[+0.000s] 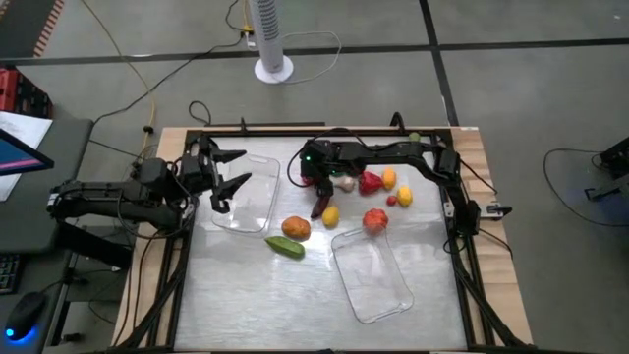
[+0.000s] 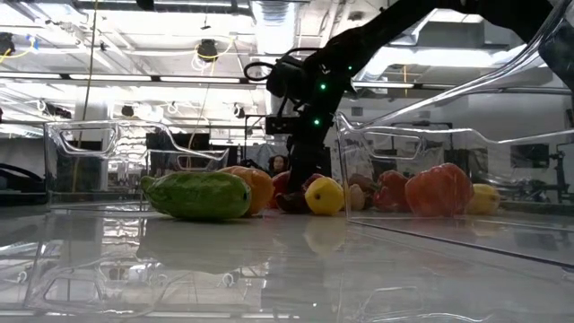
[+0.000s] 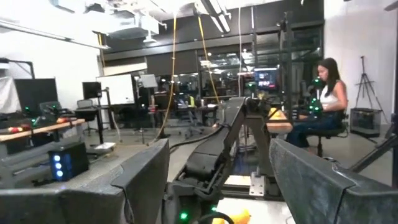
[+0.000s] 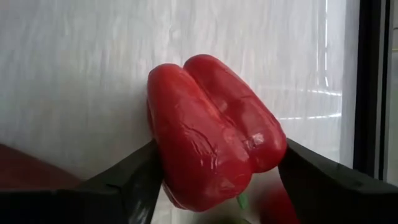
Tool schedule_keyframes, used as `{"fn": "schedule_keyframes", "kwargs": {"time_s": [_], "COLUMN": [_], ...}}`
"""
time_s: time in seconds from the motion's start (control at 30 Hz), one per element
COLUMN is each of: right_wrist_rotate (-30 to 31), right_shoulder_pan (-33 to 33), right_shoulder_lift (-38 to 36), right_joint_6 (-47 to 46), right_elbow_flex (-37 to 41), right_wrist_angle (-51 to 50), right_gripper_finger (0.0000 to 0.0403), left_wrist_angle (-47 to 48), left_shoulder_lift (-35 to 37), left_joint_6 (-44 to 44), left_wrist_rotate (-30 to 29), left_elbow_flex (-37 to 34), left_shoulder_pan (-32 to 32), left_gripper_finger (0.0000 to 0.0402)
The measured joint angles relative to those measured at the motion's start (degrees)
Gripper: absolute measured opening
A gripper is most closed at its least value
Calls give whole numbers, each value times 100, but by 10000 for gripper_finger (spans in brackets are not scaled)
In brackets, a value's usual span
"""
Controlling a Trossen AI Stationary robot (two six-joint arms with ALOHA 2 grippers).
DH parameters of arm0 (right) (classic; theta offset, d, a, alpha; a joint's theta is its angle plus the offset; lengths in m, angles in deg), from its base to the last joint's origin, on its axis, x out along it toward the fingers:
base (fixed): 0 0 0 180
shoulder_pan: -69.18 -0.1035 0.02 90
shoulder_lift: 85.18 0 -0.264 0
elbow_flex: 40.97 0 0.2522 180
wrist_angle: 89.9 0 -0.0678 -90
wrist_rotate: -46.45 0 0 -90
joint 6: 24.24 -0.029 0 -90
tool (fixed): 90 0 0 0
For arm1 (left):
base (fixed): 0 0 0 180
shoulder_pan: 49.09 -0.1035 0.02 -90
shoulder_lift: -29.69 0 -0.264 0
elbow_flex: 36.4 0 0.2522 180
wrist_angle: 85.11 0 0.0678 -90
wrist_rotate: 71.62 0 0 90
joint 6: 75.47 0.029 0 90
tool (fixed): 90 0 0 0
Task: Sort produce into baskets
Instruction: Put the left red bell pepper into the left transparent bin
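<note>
My right gripper [image 1: 318, 190] reaches in from the right and points down among the produce, shut on a red pepper [image 4: 211, 143], which shows only as a bit of red at the fingers in the high view [image 1: 317, 206]. My left gripper [image 1: 239, 169] hangs open and empty over the far end of the left clear tray [image 1: 251, 205]. The second clear tray [image 1: 373, 280] lies near the table's right front. An orange fruit [image 1: 296, 227], a green vegetable [image 1: 285, 247], a yellow fruit [image 1: 330, 215] and a red fruit [image 1: 374, 220] lie on the table between the trays. My right gripper pinches the red pepper between its two fingers, one on each long side [image 4: 158, 165] [image 4: 278, 155]. The fingers come from above, pointing down, and lie across the pepper. I cannot tell whether the pepper rests on the table or is just clear of it.
To the right of the right gripper lie a pale garlic-like piece [image 1: 346, 183], another red piece [image 1: 371, 182], two yellow pieces [image 1: 389, 178] [image 1: 404, 197] and a small red one [image 1: 391, 200]. A black frame [image 1: 295, 131] borders the table. A person sits beyond the table [image 3: 326, 99].
</note>
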Motion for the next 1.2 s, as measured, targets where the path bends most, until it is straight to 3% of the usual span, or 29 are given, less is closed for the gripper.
{"fn": "schedule_keyframes", "kwargs": {"time_s": [0.33,0.47,0.57,0.73,0.83,1.0,1.1,1.2], "right_wrist_rotate": [18,-409,-820,-1657,-1738,-1781,-1777,-1663], "right_shoulder_pan": [-250,-581,-835,-1140,-1257,-1244,-1140,-1044], "right_shoulder_lift": [-368,-681,-849,-743,-504,-199,-190,-211], "right_joint_6": [-405,-487,-501,-612,-562,-465,-645,-775], "right_elbow_flex": [-455,-635,-643,-647,-646,-724,-840,-929], "right_wrist_angle": [-634,-454,90,1854,2667,3222,2899,2310], "right_gripper_finger": [301,301,301,302,304,349,387,389], "left_wrist_angle": [-10,-69,-103,-342,-350,-340,-323,-304], "left_shoulder_lift": [0,0,0,2,-2,-1,0,-1], "left_joint_6": [30,65,62,64,66,164,205,212], "left_wrist_rotate": [-15,-15,13,242,286,283,282,282], "left_elbow_flex": [0,0,0,0,0,0,0,0], "left_shoulder_pan": [0,-1,-2,-2,-2,-2,-2,-2], "left_gripper_finger": [265,265,265,265,265,265,265,265]}}
